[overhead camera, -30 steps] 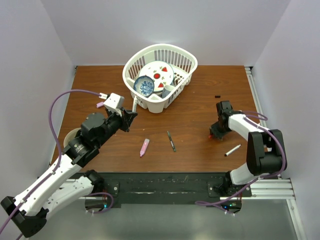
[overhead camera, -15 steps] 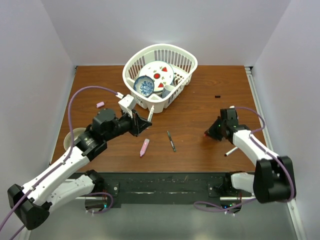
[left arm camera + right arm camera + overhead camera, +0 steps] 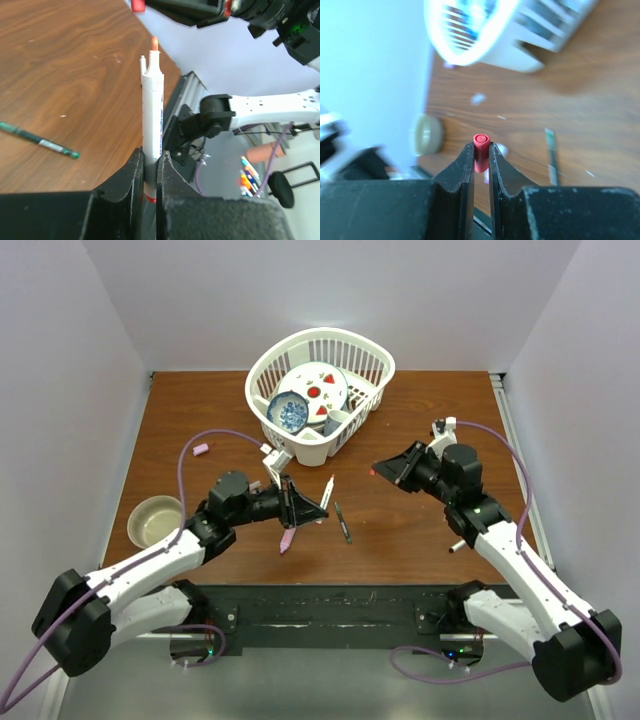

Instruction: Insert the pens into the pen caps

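My left gripper (image 3: 312, 508) is shut on a white-barrelled pen (image 3: 327, 490) with a red tip. It holds the pen above the table's middle, tip pointing away from the jaws (image 3: 151, 100). My right gripper (image 3: 382, 470) is shut on the red cap (image 3: 374, 471), which sticks out past the fingertips (image 3: 481, 144). The cap hangs in the air a short way right of the pen tip and shows at the top edge of the left wrist view (image 3: 137, 5). The pink marker (image 3: 288, 536) and the thin dark pen (image 3: 342, 522) lie on the table below. A pale pink cap (image 3: 200, 450) lies far left. The black cap does not show.
A white basket (image 3: 372, 358) with dishes stands at the back centre. A beige bowl (image 3: 155, 521) sits near the left front edge. Another white pen (image 3: 460, 543) lies at the right, partly under my right arm.
Both arms moved toward the table's middle. The left gripper carried the white pen from beside the basket. The right gripper rose from the table with the red cap and swung left.
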Controlling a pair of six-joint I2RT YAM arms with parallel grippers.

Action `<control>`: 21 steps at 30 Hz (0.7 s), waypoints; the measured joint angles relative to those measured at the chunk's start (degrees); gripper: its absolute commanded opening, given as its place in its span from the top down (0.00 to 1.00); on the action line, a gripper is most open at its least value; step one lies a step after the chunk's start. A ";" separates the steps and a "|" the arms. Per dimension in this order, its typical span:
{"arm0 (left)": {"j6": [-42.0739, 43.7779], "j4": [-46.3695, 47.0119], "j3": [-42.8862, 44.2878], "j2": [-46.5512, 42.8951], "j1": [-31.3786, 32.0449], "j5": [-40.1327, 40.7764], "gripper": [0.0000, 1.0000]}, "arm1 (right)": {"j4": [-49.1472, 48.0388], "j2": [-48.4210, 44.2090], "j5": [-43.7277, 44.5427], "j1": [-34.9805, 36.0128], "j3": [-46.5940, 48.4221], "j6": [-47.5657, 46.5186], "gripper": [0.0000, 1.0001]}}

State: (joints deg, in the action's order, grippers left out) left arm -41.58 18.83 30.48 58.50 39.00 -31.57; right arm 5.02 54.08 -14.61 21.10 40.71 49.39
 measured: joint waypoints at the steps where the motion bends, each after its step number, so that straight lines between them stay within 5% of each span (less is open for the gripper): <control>1: -1.27 2.21 -0.50 0.70 0.07 -0.87 1.00 | -1.25 -0.42 -0.24 0.50 0.50 0.28 0.98; 10: -8.55 15.82 -1.64 5.29 0.15 -5.79 1.00 | -10.97 -0.76 -3.02 4.37 3.85 2.32 0.97; 21: -10.43 20.09 -1.64 7.82 0.15 -7.65 1.00 | -15.50 1.81 -5.11 8.41 4.07 3.72 0.97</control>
State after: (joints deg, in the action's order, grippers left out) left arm -52.01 38.92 28.84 66.32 39.16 -39.22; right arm -10.48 55.90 -19.73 29.52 44.77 53.10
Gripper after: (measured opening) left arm 0.109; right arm 0.145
